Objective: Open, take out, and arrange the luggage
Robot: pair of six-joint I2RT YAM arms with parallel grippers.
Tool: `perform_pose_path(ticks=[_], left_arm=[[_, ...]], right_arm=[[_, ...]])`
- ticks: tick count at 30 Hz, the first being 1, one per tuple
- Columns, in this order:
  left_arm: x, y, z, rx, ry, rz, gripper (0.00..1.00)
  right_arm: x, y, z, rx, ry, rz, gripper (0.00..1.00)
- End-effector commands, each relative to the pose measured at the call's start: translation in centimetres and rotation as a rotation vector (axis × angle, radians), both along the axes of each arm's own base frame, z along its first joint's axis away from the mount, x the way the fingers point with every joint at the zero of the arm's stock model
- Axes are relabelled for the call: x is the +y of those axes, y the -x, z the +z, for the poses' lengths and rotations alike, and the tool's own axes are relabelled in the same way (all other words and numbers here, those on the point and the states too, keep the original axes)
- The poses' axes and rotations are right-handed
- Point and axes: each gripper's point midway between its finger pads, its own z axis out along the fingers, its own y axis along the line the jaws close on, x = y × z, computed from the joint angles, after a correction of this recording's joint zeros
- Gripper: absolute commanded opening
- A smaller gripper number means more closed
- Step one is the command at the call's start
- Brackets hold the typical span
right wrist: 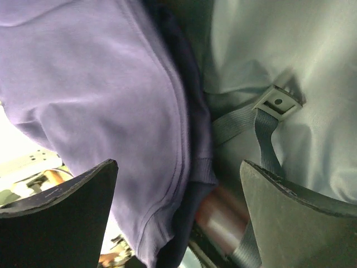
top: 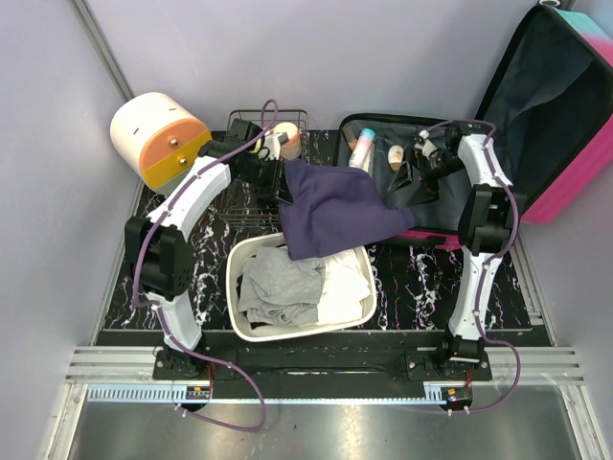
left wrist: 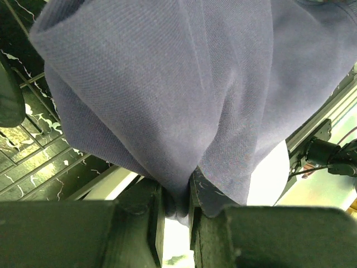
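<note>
On the grey-walled black marble worktop (top: pixel 412 278), the left gripper (left wrist: pixel 177 196) clamps a navy cloth (top: pixel 335 206) above the near-edge basket (top: pixel 251 333), while the right gripper (right wrist: pixel 178 192) hangs, jaws apart, over the open luggage (top: pixel 575 177) at the far right corner.

Left claw (left wrist: pixel 177 204) pinched shut; right claw (right wrist: pixel 178 167) spread wide.

luggage (top: pixel 579 172): glossy hard shell | garment (top: pixel 330 206): matt knit cloth | tub (top: pixel 236 297): smooth plastic, probably | rack (top: pixel 251 206): metal wire
</note>
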Motion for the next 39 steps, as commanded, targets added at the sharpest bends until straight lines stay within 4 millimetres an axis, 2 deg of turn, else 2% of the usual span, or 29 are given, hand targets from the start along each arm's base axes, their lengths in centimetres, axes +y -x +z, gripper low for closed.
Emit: perform_pose_path(ticks=[1, 2, 6, 7, 9, 10, 12, 13, 14, 15, 16, 17, 19, 20, 21, 22, 23, 25, 26, 28, 29, 30, 32, 34, 35, 37, 38, 39], left_arm=[[0.2, -1.0, 1.1, -0.032, 0.007, -0.015, 0.00], [0.1, -1.1, 1.0, -0.024, 0.007, -0.010, 0.00], [-0.2, -1.4, 0.8, -0.011, 0.018, -0.002, 0.00], [-0.2, -1.5, 0.7, -0.011, 0.020, -0.002, 0.00], [-0.1, -1.6, 0.6, -0.006, 0.018, 0.010, 0.00], [-0.2, -1.7, 0.4, -0.003, 0.018, 0.013, 0.00], [-0.3, -1.8, 0.4, 0.003, 0.025, 0.020, 0.00], [-0.5, -1.7, 0.3, 0.010, 0.032, 0.017, 0.00], [-0.5, -1.8, 0.4, 0.010, 0.035, 0.020, 0.00], [-0.6, -1.8, 0.5, 0.011, 0.039, 0.018, 0.00], [-0.9, -1.8, 0.7, 0.006, 0.044, 0.012, 0.00], [-0.9, -1.8, 1.2, -0.007, 0.046, 0.007, 0.00], [-1.3, -1.7, 2.0, -0.023, 0.064, -0.009, 0.00], [-1.4, -1.7, 2.7, -0.043, 0.072, -0.020, 0.00], [-1.5, -1.6, 3.1, -0.055, 0.077, -0.027, 0.00], [-1.6, -1.4, 3.7, -0.069, 0.085, -0.036, 0.00], [-1.5, -1.2, 4.7, -0.097, 0.093, -0.045, 0.00], [-1.4, -0.6, 5.8, -0.121, 0.104, -0.068, 0.00], [-1.3, -0.2, 7.1, -0.144, 0.117, -0.080, 0.00], [-1.0, 1.0, 8.1, -0.137, 0.133, -0.099, 0.00], [-0.8, 1.9, 8.9, -0.141, 0.145, -0.111, 0.00], [-0.5, 2.5, 9.3, -0.138, 0.156, -0.123, 0.00], [0.6, 4.6, 9.1, -0.115, 0.134, -0.143, 0.00], [1.9, 6.2, 8.3, -0.086, 0.107, -0.162, 0.00], [2.7, 7.4, 7.6, -0.072, 0.089, -0.170, 0.00], [4.4, 8.6, 6.3, -0.071, 0.037, -0.189, 0.00], [5.3, 9.7, 5.1, -0.055, 0.010, -0.194, 0.00], [6.4, 10.0, 4.1, -0.053, -0.034, -0.191, 0.00]], right_arm=[[1.8, 2.2, -0.5, 0.187, -0.016, -0.027, 1.00], [2.4, 2.2, -0.3, 0.178, -0.044, -0.022, 1.00], [4.5, 4.0, -2.6, 0.279, -0.106, 0.000, 1.00], [5.3, 4.2, -2.2, 0.288, -0.177, 0.019, 1.00], [5.8, 4.6, -2.7, 0.354, -0.229, 0.015, 1.00], [7.0, 4.9, -2.4, 0.361, -0.261, 0.042, 1.00], [7.5, 4.7, -2.8, 0.366, -0.277, 0.044, 1.00], [7.9, 4.4, -2.4, 0.364, -0.310, 0.044, 1.00], [8.0, 4.2, -2.4, 0.371, -0.327, 0.038, 0.94], [8.2, 3.6, -1.5, 0.345, -0.339, 0.045, 0.86], [8.1, 3.3, -0.8, 0.307, -0.355, 0.067, 0.73], [8.1, 3.4, 0.2, 0.296, -0.357, 0.075, 0.51], [7.9, 2.9, 2.3, 0.198, -0.355, 0.105, 0.32], [7.9, 3.2, 4.2, 0.150, -0.354, 0.118, 0.09], [7.8, 3.3, 5.3, 0.111, -0.353, 0.131, 0.00], [7.7, 3.5, 6.0, 0.073, -0.350, 0.149, 0.00], [7.6, 4.2, 7.7, 0.029, -0.343, 0.161, 0.00], [7.5, 5.0, 8.7, -0.001, -0.329, 0.173, 0.00], [7.5, 5.9, 10.2, -0.033, -0.327, 0.183, 0.00], [7.4, 7.1, 10.8, -0.031, -0.328, 0.187, 0.00], [7.5, 8.3, 12.1, -0.054, -0.330, 0.196, 0.00], [7.7, 9.2, 11.7, -0.029, -0.329, 0.202, 0.00], [7.9, 11.2, 12.2, -0.061, -0.309, 0.238, 0.00], [8.7, 13.5, 11.0, -0.022, -0.299, 0.283, 0.00], [9.1, 14.2, 11.2, -0.049, -0.296, 0.301, 0.00], [10.5, 16.2, 9.9, -0.008, -0.289, 0.343, 0.00], [11.1, 16.4, 9.8, -0.069, -0.279, 0.371, 0.00], [11.6, 17.3, 8.6, -0.054, -0.265, 0.386, 0.00]])
